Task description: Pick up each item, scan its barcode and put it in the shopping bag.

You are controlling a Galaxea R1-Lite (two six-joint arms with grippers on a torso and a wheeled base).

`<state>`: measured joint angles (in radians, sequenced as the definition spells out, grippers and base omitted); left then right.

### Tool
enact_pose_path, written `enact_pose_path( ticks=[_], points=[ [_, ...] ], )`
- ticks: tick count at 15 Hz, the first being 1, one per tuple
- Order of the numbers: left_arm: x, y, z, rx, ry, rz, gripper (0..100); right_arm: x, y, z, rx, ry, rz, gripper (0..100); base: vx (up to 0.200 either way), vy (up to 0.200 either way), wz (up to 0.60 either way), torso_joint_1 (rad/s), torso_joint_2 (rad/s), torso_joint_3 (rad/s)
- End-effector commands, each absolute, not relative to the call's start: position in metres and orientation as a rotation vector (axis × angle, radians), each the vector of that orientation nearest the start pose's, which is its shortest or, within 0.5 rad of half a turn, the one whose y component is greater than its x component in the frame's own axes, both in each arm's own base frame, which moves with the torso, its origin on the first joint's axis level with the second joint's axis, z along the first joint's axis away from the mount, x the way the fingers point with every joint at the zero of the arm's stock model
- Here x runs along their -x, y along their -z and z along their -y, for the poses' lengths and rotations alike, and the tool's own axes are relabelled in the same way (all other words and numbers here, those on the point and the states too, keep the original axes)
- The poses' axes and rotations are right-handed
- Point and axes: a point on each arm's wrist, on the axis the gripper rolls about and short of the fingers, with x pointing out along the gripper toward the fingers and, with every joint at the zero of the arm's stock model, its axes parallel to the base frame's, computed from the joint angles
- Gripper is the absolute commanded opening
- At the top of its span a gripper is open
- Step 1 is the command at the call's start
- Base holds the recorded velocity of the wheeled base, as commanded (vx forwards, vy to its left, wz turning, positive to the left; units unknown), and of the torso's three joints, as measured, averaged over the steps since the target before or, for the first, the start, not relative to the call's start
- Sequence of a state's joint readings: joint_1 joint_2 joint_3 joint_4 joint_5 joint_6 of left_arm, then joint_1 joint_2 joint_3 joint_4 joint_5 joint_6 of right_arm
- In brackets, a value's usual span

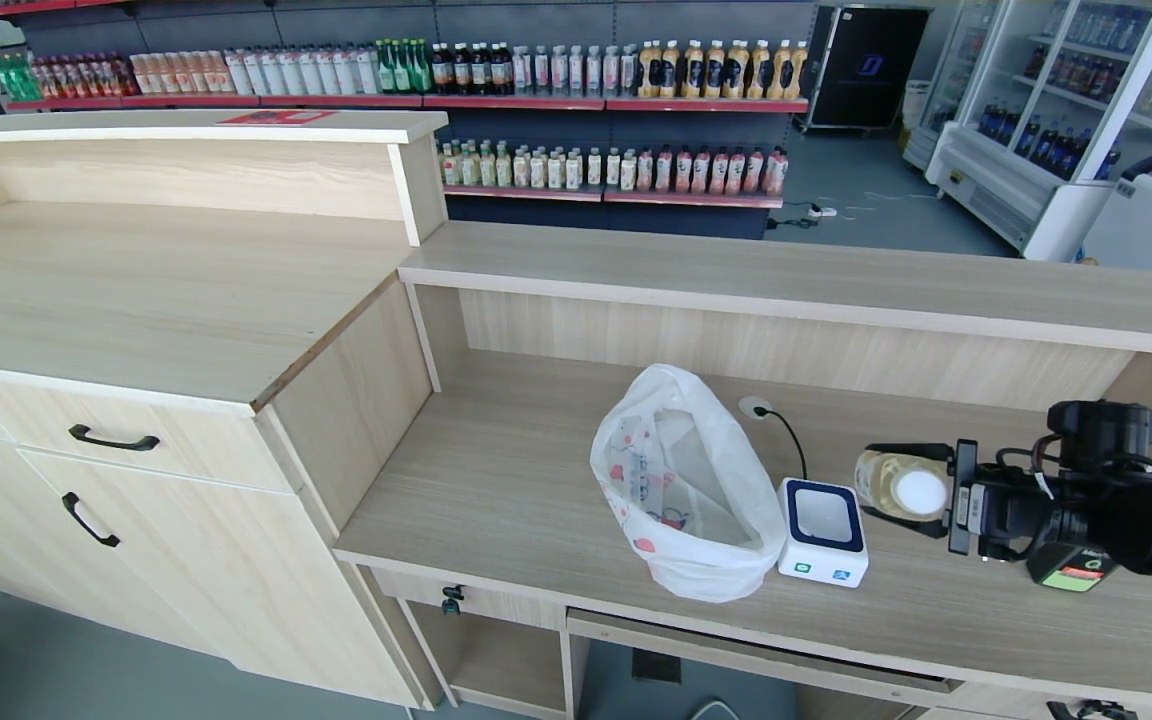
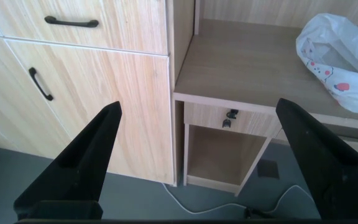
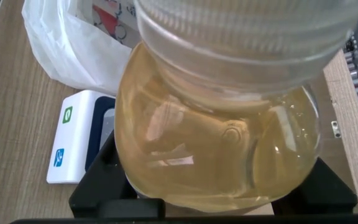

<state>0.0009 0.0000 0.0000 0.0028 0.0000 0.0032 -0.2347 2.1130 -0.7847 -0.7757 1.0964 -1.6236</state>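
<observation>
Bottle check: my right pincer (image 1: 904, 492) is clenched around the clear plastic bottle of yellowish liquid with a white cap (image 1: 878, 478). It's held roughly upright, I'd guess so the label can face the reader. The white box scanner with a dark-framed window (image 1: 823, 530) sits just past the pincer's tips. The crinkly white plastic shopping bag with red prints (image 1: 681, 480) stands open just beyond that, which should keep the drop short. Left pincer (image 2: 199, 107) hangs spread wide and empty, well apart from all that.
</observation>
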Motion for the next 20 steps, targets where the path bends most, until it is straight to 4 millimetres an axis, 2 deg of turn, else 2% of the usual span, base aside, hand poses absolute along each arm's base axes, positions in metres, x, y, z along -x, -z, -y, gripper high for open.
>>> enact_pose_path(
  ticks=[1, 9, 11, 12, 14, 16, 17, 19, 20],
  points=[
    [0.023, -0.075, 0.000, -0.003, -0.002, -0.005, 100, -0.343, -0.057, 0.061, 1.143, -0.957, 0.317, 0, 0.000, 0.000, 0.00, 0.000, 0.00, 0.000],
    [0.023, -0.075, 0.000, -0.003, -0.002, -0.005, 100, -0.348, -0.055, 0.060, 1.123, -0.961, 0.309, 0, 0.000, 0.000, 0.00, 0.000, 0.00, 0.000],
    [0.023, -0.075, 0.000, -0.003, -0.002, -0.003, 100, -0.352, -0.061, 0.058, 1.124, -0.956, 0.321, 0, 0.000, 0.000, 0.00, 0.000, 0.00, 0.000],
    [0.023, -0.075, 0.000, -0.003, -0.002, -0.005, 100, -0.352, -0.073, 0.060, 1.099, -0.939, 0.317, 0, 0.000, 0.000, 0.00, 0.000, 0.00, 0.000],
    [0.023, -0.075, 0.000, -0.003, -0.002, -0.005, 100, -0.337, -0.122, 0.075, 0.935, -0.850, 0.252, 0, 0.000, 0.000, 0.00, 0.000, 0.00, 0.000],
    [0.023, -0.075, 0.000, -0.003, -0.002, -0.005, 100, -0.303, -0.179, 0.086, 0.655, -0.721, 0.138, 0, 0.000, 0.000, 0.00, 0.000, 0.00, 0.000],
    [0.023, -0.075, 0.000, -0.003, -0.002, -0.005, 100, -0.289, -0.196, 0.090, 0.530, -0.648, 0.090, 0, 0.000, 0.000, 0.00, 0.000, 0.00, 0.000],
    [0.023, -0.075, 0.000, -0.003, -0.002, -0.005, 100, -0.275, -0.206, 0.094, 0.325, -0.443, -0.024, 0, 0.000, 0.000, 0.00, 0.000, 0.00, 0.000],
    [0.023, -0.075, 0.000, -0.003, -0.002, -0.005, 100, -0.274, -0.204, 0.092, 0.202, -0.231, -0.129, 0, 0.000, 0.000, 0.00, 0.000, 0.00, 0.000]
  ],
)
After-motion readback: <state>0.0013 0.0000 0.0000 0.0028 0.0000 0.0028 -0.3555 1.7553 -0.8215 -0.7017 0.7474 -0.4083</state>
